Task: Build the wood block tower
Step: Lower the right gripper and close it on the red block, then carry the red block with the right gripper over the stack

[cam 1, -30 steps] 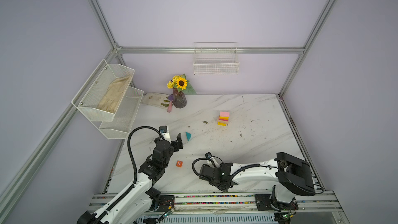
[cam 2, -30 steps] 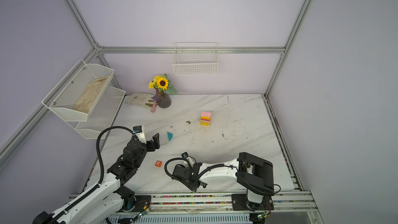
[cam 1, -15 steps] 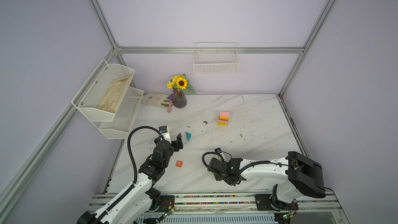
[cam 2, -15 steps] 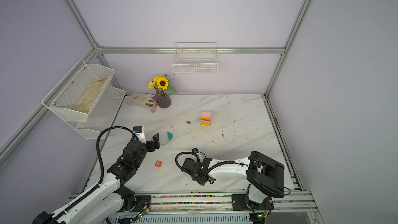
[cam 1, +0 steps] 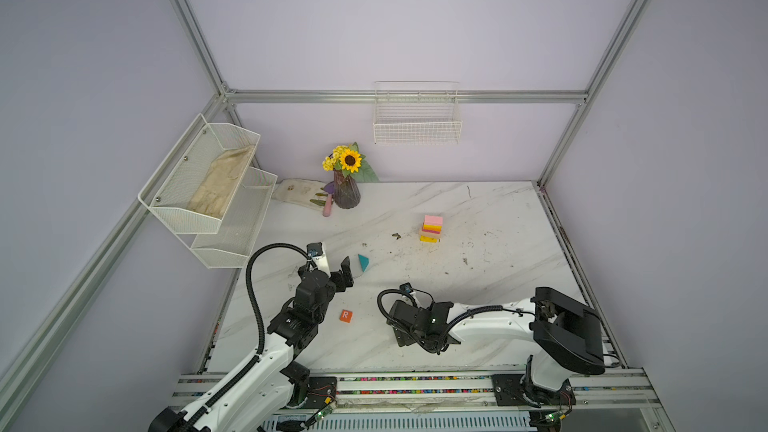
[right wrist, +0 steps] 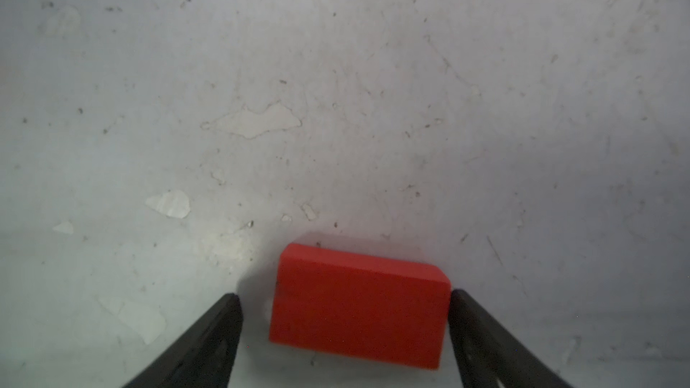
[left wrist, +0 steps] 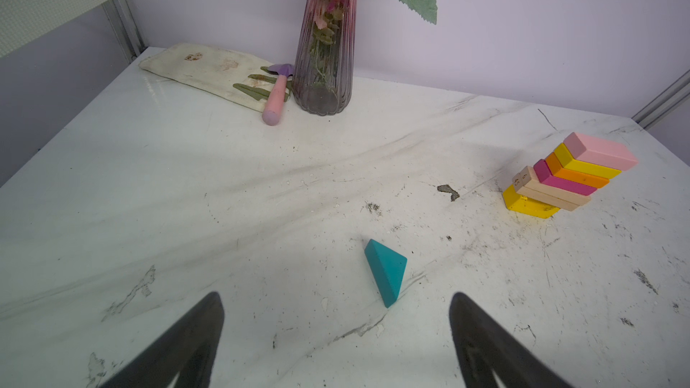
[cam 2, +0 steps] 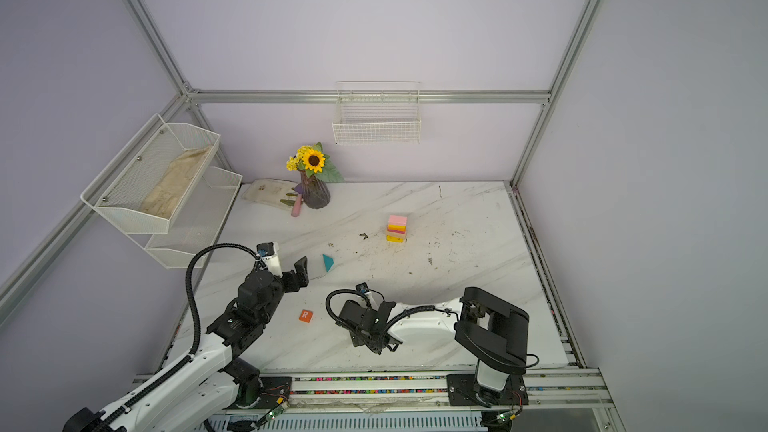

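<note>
Spanning the whole floor of the framed cell, the white marbled table [cam 1: 478,209] carries everything, its surface scuffed and speckled with dirt; both arms reach in from the near rail; a two-tier mesh rack [cam 1: 199,184] hangs on the left wall with a pale cloth lying in its upper tray, and a wire basket [cam 1: 417,126] hangs on the back wall. A ribbed vase [cam 1: 345,195] of sunflowers stands at the far left of the table, with a stained cloth [cam 1: 297,191] beside it and a pink-handled trowel [left wrist: 275,100] lying on that cloth, close against the vase.

The tower [cam 1: 432,228] stands right of centre, towards the back, well apart from both arms; in the left wrist view it reads, bottom to top, as a yellow base, a tan slab overhanging it, then magenta, orange, yellow and pink slabs, each slightly offset.

The right gripper [right wrist: 343,294] sits low over the near middle of the table, fingers spread around a red block [right wrist: 358,307] lying flat on the marble; one finger is at the block's corner, the other stands clear of it with a gap; the block is hidden under the gripper in both top views. The left gripper [left wrist: 336,298] is spread wide and empty above the table; the teal triangle [left wrist: 386,270] lies just ahead of its fingertips, apart from them. The orange R cube [cam 1: 345,316] rests on the table between the two arms, near the front.
</note>
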`<control>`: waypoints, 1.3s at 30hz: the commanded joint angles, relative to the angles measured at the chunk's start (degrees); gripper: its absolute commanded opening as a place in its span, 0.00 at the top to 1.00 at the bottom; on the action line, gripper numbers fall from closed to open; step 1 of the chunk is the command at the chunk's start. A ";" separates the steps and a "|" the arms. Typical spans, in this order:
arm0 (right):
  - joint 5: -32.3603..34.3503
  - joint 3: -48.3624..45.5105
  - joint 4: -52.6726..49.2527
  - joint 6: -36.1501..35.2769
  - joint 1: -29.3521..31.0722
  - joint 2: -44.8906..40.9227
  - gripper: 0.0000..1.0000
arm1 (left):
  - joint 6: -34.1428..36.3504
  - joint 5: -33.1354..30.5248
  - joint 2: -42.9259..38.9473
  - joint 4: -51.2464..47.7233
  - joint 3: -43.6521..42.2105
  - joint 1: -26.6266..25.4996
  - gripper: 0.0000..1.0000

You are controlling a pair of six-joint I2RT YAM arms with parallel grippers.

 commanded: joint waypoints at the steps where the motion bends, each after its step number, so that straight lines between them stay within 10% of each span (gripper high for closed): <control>1: 3.09 1.39 -6.06 3.18 0.13 1.85 0.22 | -0.03 -0.14 -0.78 1.49 -2.08 0.21 0.07; 18: 1.97 1.99 -5.04 1.46 -0.54 -0.41 0.50 | -0.04 0.00 -0.64 1.48 -2.08 0.14 0.07; 39: 6.63 26.23 -16.80 -9.88 -23.67 -11.53 0.61 | 0.14 0.60 -0.57 1.85 -2.08 0.18 0.07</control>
